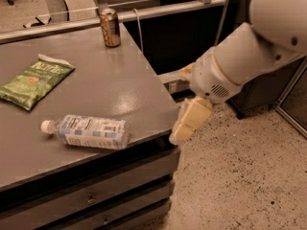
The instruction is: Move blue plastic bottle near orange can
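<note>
The blue plastic bottle (88,132) lies on its side near the front edge of the grey table (100,85), white cap pointing left. The orange can (110,28) stands upright at the table's far right corner. My gripper (188,121) hangs off the white arm at the right, just beyond the table's right front corner, to the right of the bottle and apart from it. It holds nothing.
A green chip bag (32,81) lies flat on the table's left side. Drawers sit under the table front. Speckled floor lies to the right. A metal rail and dark cabinet stand behind the table.
</note>
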`<state>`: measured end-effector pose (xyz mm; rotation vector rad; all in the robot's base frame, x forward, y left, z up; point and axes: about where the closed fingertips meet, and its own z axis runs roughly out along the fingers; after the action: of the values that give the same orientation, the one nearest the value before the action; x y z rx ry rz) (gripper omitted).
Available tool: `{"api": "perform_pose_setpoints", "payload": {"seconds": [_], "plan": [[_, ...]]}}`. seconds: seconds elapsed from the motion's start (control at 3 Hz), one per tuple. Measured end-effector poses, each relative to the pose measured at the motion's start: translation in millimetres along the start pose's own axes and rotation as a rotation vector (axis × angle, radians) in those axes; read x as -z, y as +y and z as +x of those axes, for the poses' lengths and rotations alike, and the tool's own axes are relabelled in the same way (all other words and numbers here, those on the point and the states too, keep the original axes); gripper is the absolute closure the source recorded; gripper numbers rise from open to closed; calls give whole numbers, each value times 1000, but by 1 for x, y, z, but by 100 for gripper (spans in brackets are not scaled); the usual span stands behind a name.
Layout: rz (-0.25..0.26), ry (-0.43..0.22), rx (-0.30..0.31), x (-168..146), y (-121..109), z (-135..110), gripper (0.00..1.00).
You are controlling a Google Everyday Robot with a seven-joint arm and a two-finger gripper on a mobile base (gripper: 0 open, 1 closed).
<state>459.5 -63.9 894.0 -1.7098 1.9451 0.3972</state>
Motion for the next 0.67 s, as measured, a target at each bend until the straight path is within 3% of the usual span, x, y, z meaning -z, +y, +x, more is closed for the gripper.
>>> {"api": "perform_pose_setpoints", "payload": {"seconds": [0.67], "plan": [[-85, -211, 32, -77, 11, -48, 0]]}}
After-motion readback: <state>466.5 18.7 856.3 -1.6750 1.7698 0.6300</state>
